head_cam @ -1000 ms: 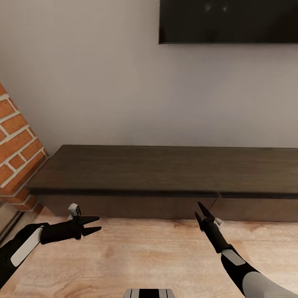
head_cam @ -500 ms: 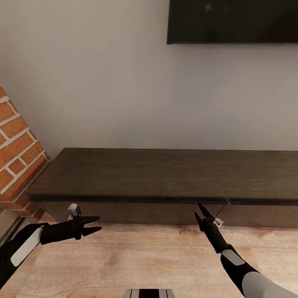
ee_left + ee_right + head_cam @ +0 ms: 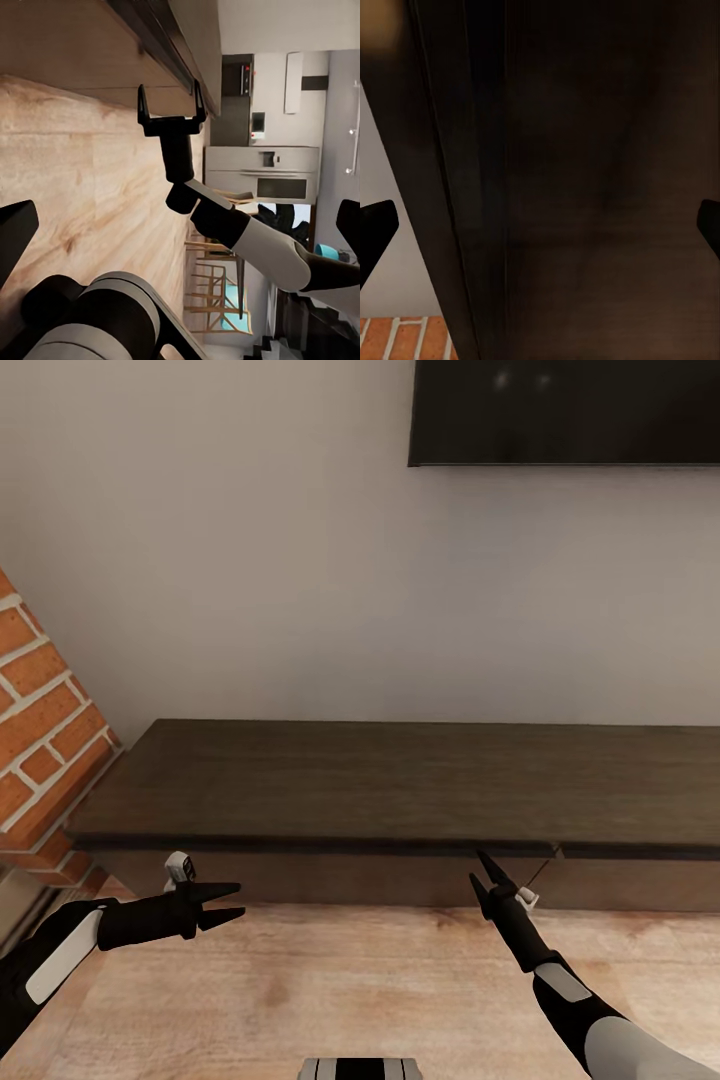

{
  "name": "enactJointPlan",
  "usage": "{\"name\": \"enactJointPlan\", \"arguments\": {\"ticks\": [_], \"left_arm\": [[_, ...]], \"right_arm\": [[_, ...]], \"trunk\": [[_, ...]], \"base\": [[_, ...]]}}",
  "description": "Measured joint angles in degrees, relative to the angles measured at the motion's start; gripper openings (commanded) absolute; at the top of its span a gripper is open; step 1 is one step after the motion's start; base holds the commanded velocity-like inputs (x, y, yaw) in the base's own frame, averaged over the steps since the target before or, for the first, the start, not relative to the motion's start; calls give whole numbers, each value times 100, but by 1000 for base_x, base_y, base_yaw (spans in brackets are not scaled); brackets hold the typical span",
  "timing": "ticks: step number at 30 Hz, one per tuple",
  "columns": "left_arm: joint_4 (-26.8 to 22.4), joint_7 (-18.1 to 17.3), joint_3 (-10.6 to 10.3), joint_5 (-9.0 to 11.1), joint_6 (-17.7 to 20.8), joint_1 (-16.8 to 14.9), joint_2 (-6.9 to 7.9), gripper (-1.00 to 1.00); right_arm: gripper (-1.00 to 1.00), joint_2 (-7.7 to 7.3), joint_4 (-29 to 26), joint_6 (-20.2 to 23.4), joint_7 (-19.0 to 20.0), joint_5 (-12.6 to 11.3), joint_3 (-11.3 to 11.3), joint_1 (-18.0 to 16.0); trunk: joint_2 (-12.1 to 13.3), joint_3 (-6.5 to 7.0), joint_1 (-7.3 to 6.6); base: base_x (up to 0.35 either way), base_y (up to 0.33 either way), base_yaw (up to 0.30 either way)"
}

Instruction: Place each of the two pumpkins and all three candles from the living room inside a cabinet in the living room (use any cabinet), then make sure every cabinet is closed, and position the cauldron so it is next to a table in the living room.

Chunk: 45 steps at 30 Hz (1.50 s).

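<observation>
With both the right gripper (image 3: 484, 868) and left gripper (image 3: 228, 901) spread empty, we judged squaring up to the cabinet (image 3: 400, 785) front edge wisest.

Both my arms are held out low in front, grippers empty.

My left gripper (image 3: 228, 901) points sideways toward the right one, its two fingers spread apart with nothing between them. My right gripper (image 3: 482, 873) angles up and forward from a bent black-and-white forearm; in the left wrist view the right gripper (image 3: 170, 107) shows both fingers standing wide apart, also holding nothing. The two grippers stay well apart from each other, at roughly the same height.
</observation>
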Motion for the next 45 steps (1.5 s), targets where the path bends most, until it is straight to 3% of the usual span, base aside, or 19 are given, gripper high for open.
{"name": "enactJointPlan", "arguments": {"ticks": [43,44,45], "left_arm": [[-2,1,7,-5,1,2,3,100],[-2,1,8,-5,1,2,5,100],[-2,1,7,-5,1,3,4,100]], "right_arm": [[100,-2,19,30,-21,-2,-41,48],[-100,-2,26,35,-22,-2,-42,45],[-100,-2,32,40,-22,-1,-42,42]], "trunk": [[0,-1,0],[0,-1,0],[0,-1,0]], "base": [[24,12,0],[0,0,0],[0,0,0]]}}
